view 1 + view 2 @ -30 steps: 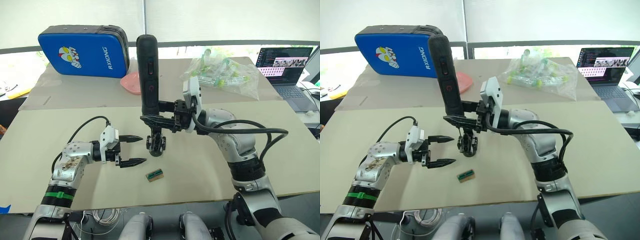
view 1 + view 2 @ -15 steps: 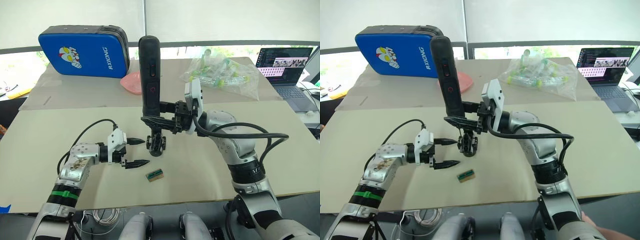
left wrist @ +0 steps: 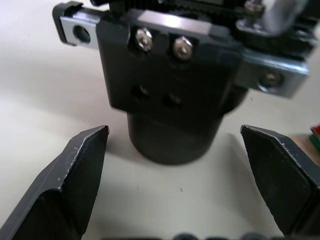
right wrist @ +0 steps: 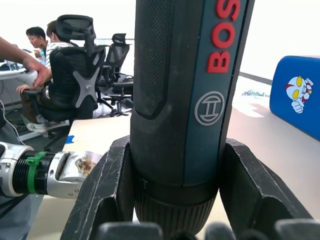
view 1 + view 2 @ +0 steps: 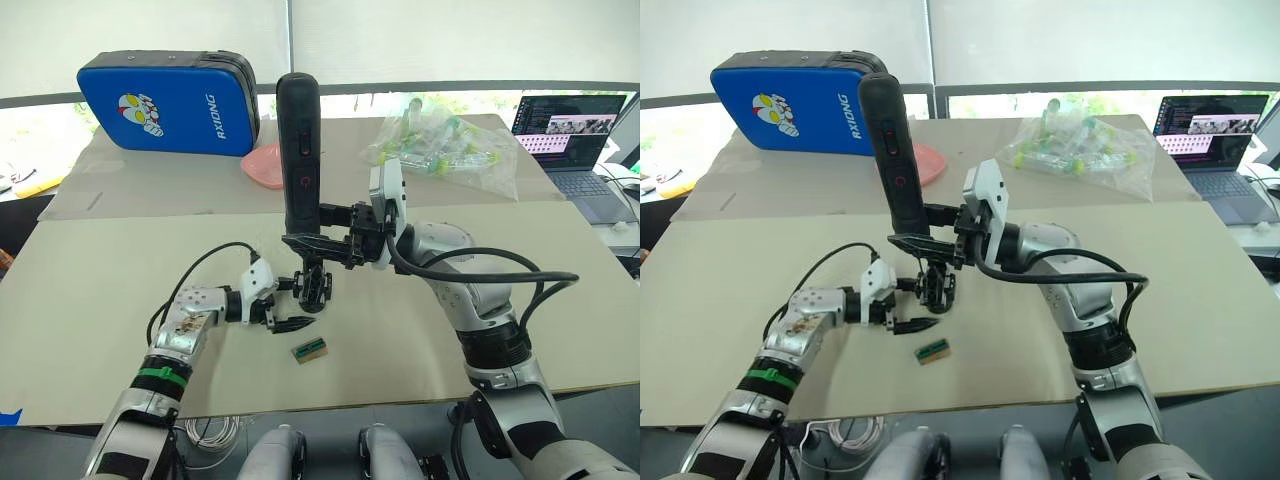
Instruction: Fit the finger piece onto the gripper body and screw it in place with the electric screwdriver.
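Left eye view: left end effector [image 5: 291, 304], fingers spread, has closed in beside the gripper body [image 5: 313, 285] to steady it, while right end effector [image 5: 306, 238] clamps the electric screwdriver [image 5: 300, 150] upright above it.

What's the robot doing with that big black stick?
The right gripper holds the electric screwdriver upright, its tip down on the gripper body standing on the table. The left gripper is open, its fingers either side of that body without closing on it. A small tan-and-green block lies nearby.
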Motion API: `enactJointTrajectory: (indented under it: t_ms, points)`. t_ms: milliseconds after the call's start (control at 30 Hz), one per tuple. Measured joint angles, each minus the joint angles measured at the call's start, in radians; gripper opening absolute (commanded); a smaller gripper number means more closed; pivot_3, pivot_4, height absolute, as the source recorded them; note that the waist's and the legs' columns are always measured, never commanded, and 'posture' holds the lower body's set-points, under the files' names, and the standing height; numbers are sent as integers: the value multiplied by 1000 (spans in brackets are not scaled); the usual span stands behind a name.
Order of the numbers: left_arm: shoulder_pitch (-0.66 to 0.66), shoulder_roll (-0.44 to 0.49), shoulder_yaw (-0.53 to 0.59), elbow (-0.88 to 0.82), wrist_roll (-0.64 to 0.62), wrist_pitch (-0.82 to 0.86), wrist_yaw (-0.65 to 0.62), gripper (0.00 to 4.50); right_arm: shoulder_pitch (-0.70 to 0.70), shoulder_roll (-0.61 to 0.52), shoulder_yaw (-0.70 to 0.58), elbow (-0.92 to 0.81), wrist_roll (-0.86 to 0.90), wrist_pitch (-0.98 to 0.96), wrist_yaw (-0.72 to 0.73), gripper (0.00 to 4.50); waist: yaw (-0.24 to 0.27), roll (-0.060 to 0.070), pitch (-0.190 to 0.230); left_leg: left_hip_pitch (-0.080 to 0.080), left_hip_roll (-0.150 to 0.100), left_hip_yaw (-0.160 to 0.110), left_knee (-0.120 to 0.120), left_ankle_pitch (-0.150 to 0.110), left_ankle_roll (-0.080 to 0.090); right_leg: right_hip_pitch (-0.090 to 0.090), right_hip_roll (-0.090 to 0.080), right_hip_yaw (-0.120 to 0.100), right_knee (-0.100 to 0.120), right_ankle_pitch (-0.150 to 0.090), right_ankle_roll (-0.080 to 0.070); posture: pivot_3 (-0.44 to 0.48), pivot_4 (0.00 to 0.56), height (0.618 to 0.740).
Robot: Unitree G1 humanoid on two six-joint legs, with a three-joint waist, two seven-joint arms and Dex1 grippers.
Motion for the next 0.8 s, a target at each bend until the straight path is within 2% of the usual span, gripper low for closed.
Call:
enactJointTrajectory:
  t_ms: [333,767,800]
  points:
    - [-35,-25,0,80,6,-60,-11,4500,2,0,1,-6,-7,0,0,1958,0,0,0,0,0,0,0,0,0,0,0,0,0,0,0,0,150,740]
    - [-35,-38,4,84,4,-60,-18,4500,2,0,1,-7,-10,0,-1,1958,3,0,0,0,0,0,1,0,0,0,-1,0,1,0,0,0,150,740]
    - [-35,-39,4,84,4,-60,-20,3945,2,0,1,-7,-10,0,-1,1958,3,0,0,0,0,0,1,0,0,0,-1,0,1,0,0,0,150,740]
